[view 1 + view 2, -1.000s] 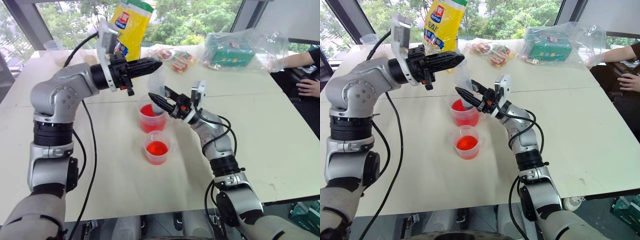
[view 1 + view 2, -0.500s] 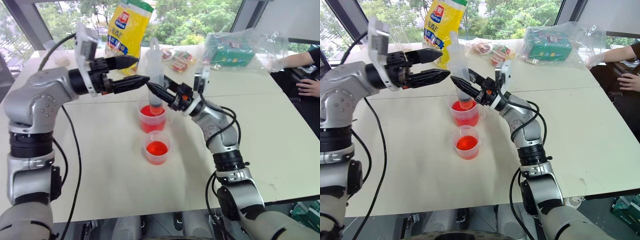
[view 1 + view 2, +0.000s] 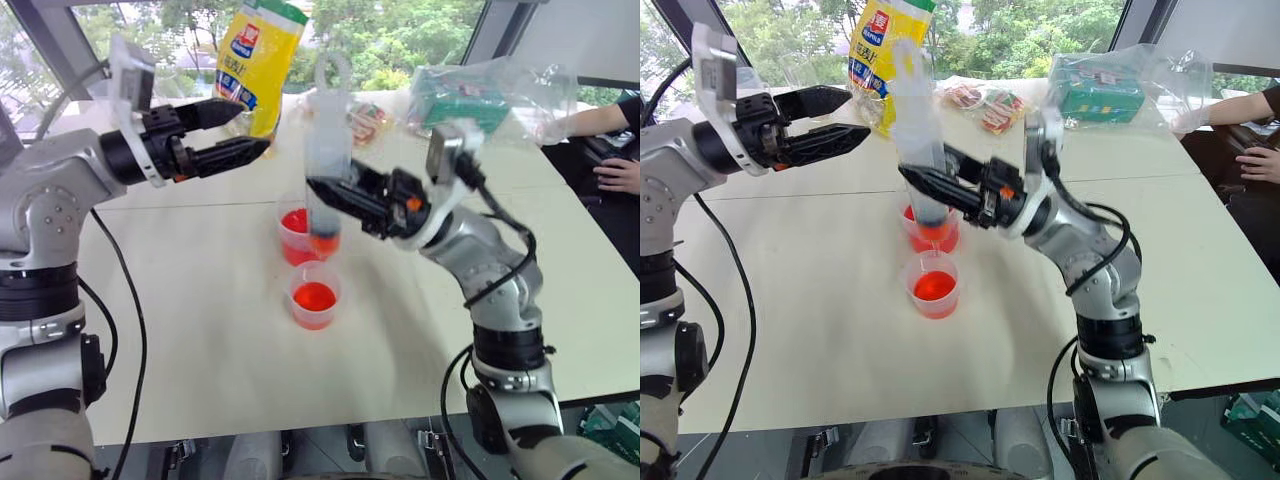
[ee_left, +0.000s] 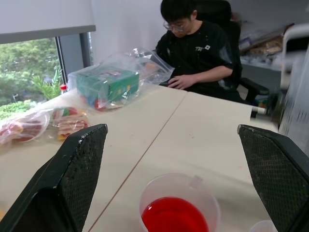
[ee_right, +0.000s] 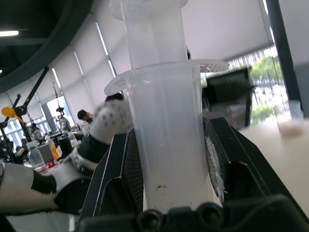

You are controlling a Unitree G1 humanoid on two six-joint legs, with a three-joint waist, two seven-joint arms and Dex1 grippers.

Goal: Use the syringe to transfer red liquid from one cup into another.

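The right end effector (image 3: 322,190) is clamped on the barrel of the syringe (image 3: 327,150) and holds it upright, tip down, above the taller cup (image 3: 303,236). The left end effector (image 3: 245,130) is released, its two black fingers spread wide and grasping nothing, and it stands well to the side of the syringe near the yellow bag (image 3: 258,60).

Progress, as a judgement: the syringe tip hangs over the taller cup, and the plunger stands raised out of the barrel top, so the draw step appears done or close to done. The red liquid (image 3: 297,222) fills the lower part of the taller cup; the shorter cup (image 3: 314,293), just in front of it, also holds red liquid. Whether the barrel is charged cannot be read from these views. Remaining: move the tip over the shorter cup and press the plunger.

Materials and shapes:
- Syringe: thick, cloudy clear plastic cylinder with a flat finger flange and a ring-ended plunger; rigid and smooth.
- Both cups: thin clear plastic, tapered, with rolled rims.
- Liquid: bright, translucent red-orange, watery.
- Worktop (image 3: 230,330): flat, matte, pale cream surface with a seam across it.
- End effector fingers: black, tapered, with textured inner pads.
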